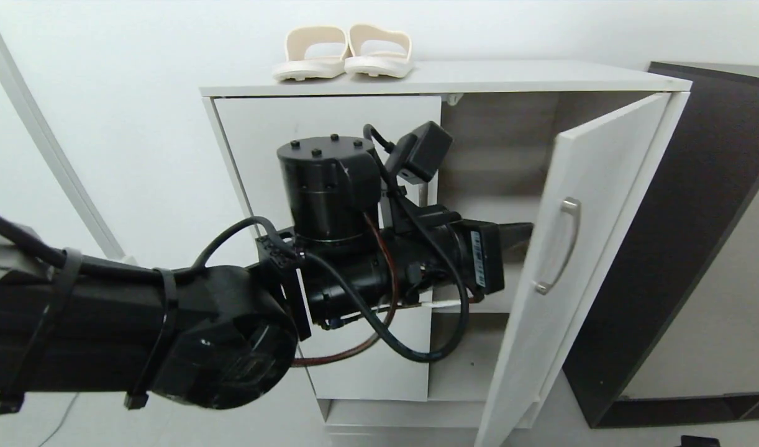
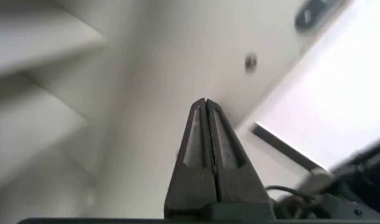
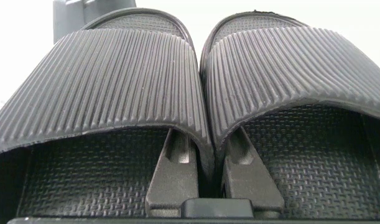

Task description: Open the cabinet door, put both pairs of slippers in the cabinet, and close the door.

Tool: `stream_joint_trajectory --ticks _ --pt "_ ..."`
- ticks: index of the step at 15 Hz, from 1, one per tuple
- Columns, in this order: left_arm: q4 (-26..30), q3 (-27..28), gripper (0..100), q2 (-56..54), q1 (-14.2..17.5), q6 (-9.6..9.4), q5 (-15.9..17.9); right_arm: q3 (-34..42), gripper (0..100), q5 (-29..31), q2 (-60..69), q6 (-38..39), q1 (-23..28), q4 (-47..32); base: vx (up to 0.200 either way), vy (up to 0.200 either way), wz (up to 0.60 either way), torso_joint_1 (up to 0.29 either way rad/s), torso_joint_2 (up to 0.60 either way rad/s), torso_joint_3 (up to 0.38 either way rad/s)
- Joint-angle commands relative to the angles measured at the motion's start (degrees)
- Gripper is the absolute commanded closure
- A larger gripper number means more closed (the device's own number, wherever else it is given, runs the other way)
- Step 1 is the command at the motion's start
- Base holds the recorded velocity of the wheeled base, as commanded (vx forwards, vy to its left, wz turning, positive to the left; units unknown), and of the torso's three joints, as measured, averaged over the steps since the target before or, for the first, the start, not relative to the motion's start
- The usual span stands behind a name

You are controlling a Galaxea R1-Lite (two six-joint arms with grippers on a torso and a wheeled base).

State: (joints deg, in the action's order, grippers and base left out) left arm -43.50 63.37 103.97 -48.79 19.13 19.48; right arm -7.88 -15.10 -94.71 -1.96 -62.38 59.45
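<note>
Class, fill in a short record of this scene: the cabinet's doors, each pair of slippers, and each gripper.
cabinet: white, two doors
right door: swung open
left door: shut
cream slippers: side by side on the cabinet's top
dark slippers: pressed together as a pair, held by the right gripper
right gripper: one finger under each strap, shut on the adjoining sides
left gripper: shut, empty, inside the open compartment

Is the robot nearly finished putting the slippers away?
Not nearly. Done: the door stands open. In hand: the right gripper pinches the dark slippers together; the left gripper, shut, is at the cabinet opening. Left: put that pair in, then the white slippers lying on top of the cabinet, and close the door.
</note>
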Motion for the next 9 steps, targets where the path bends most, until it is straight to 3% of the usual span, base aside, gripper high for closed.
stream_joint_trajectory --ticks 1,3,4,6,7,9 --pt "-0.8 -0.5 100 0.4 -5.1 -0.67 -1.7 1.4 100 0.2 2.0 -0.1 -3.3 0.0 -0.2 0.0 0.0 -0.002 0.01 -0.002" --pt "-1.9 -0.3 100 0.4 -5.1 -1.37 -1.9 1.8 100 0.2 3.7 -0.1 -4.9 0.0 -0.2 0.0 0.0 0.005 0.0 0.0" --pt "-3.0 -0.4 100 0.4 -4.2 -1.37 -1.9 1.6 100 0.2 3.7 -0.1 -4.9 0.1 0.0 0.0 0.0 0.0 0.0 0.0" --pt "-3.9 -1.6 100 -0.8 0.1 -1.37 -2.4 0.2 100 0.9 2.2 0.1 -1.4 0.1 0.0 0.0 0.0 0.0 0.0 0.0" --pt "-3.4 -3.5 100 -3.2 3.0 -1.46 -4.0 -1.3 100 3.3 0.7 0.3 2.0 0.2 0.0 0.0 0.0 0.0 0.0 0.0" --pt "-0.1 -7.0 100 -11.2 9.7 -2.96 -7.3 -5.4 100 15.5 -2.3 4.3 7.5 0.1 0.0 0.0 0.0 0.0 0.0 0.0"
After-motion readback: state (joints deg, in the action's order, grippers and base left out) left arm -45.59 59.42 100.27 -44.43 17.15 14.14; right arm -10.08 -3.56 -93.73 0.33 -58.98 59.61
